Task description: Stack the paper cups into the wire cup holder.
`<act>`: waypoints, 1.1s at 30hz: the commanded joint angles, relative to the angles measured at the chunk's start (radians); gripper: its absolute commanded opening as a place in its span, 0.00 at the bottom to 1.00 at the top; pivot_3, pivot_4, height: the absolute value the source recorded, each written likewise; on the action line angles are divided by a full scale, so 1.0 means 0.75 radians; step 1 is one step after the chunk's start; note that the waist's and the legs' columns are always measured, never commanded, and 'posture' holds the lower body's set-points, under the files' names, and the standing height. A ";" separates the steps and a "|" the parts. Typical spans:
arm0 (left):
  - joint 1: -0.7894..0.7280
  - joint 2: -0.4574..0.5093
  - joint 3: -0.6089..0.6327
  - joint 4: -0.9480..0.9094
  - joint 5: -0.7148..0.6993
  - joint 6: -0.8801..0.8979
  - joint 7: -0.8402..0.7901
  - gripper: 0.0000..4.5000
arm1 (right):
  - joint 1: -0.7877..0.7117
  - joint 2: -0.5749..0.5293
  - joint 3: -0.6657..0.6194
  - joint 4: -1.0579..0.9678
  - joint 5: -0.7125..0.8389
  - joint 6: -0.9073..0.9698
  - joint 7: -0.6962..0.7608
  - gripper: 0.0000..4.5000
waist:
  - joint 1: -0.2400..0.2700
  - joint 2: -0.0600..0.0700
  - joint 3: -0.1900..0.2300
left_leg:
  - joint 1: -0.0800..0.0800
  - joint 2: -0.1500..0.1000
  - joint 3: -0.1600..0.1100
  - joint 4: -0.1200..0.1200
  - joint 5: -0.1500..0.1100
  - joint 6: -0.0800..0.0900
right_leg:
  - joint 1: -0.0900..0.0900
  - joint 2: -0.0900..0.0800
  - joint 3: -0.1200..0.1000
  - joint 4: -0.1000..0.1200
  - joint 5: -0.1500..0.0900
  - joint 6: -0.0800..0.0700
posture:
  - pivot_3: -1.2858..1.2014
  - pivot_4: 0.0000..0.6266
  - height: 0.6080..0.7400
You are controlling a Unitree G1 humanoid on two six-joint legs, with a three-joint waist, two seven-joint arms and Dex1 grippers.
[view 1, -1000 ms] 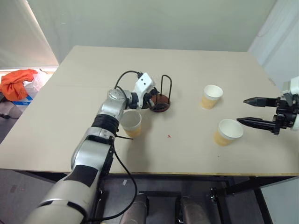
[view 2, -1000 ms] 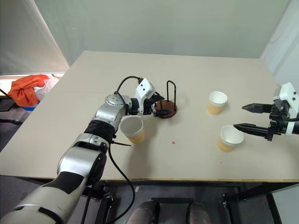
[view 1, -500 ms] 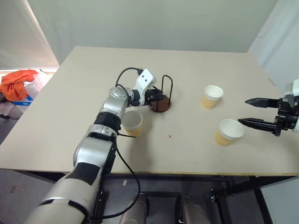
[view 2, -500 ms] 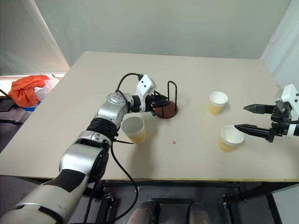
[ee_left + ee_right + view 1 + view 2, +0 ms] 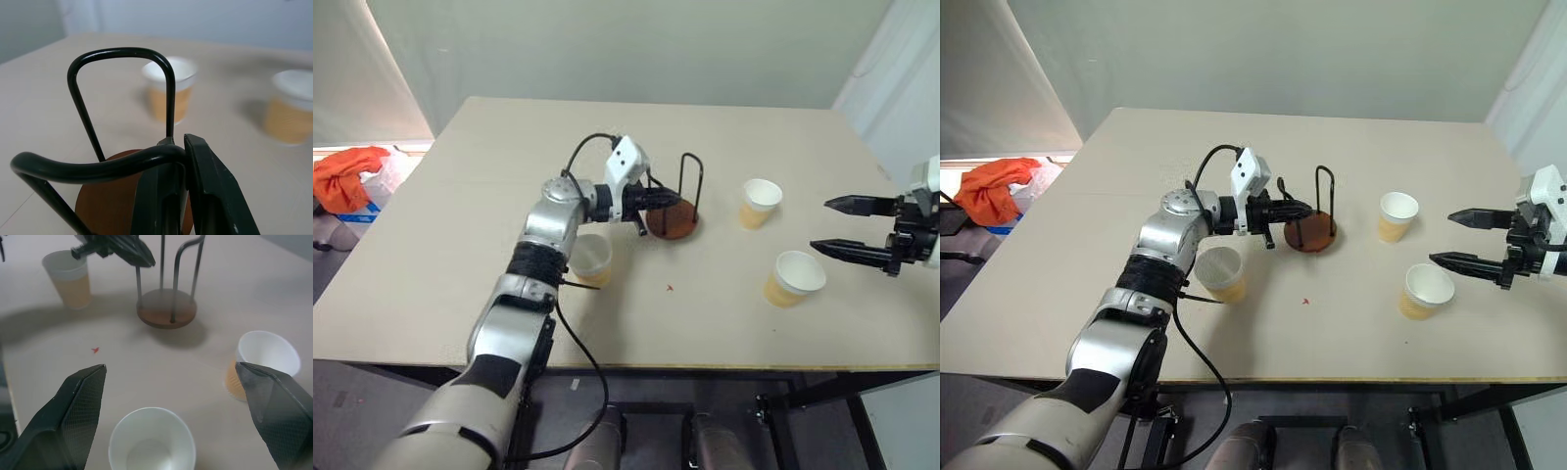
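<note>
My left gripper [image 5: 661, 199] is shut on a black wire loop [image 5: 122, 54] of the wire cup holder [image 5: 677, 223], near the table's middle. The holder's reddish-brown disc [image 5: 166, 308] stays close to the table; whether it touches I cannot tell. One paper cup [image 5: 590, 258] stands under my left forearm. A second cup [image 5: 760, 201] stands just right of the holder. The third cup [image 5: 792, 277] sits nearer the front, right before my right gripper [image 5: 819, 224], which is open and holds nothing. All three cups are upright and apart.
The tan table [image 5: 460, 245] has free room at the back and the left. A small red speck [image 5: 669, 288] lies in front of the holder. Off the table's left side lies an orange cloth [image 5: 347, 174] on the floor.
My left gripper shut on the holder's wire and carried the holder to the right, closer to the two right-hand cups. The right gripper stayed in place.
</note>
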State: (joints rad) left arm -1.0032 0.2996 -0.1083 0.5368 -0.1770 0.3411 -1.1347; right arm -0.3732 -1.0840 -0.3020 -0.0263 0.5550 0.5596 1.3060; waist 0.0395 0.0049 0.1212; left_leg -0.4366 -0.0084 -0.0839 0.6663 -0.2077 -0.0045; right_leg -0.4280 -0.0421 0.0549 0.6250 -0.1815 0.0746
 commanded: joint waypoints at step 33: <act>0.390 0.282 -0.271 -0.809 -0.088 0.302 -0.058 0.73 | 0.037 -0.131 0.195 -0.305 -0.102 -0.043 0.037 1.00 | -0.009 0.000 0.000 | 0.010 0.004 0.004 0.001 -0.017 0.013 | 0.004 -0.004 0.006 0.001 -0.004 -0.014 | 0.52 0.24 1.00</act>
State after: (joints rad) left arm -0.7043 0.4972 -0.3203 -0.0240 -0.2461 0.5835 -1.1756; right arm -0.3297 -1.1586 -0.1552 -0.2608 0.5009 0.5501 1.3311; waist 0.0326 0.0051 0.1211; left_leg -0.4294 -0.0053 -0.0806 0.6667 -0.2205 0.0053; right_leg -0.4254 -0.0452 0.0592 0.6253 -0.1844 0.0642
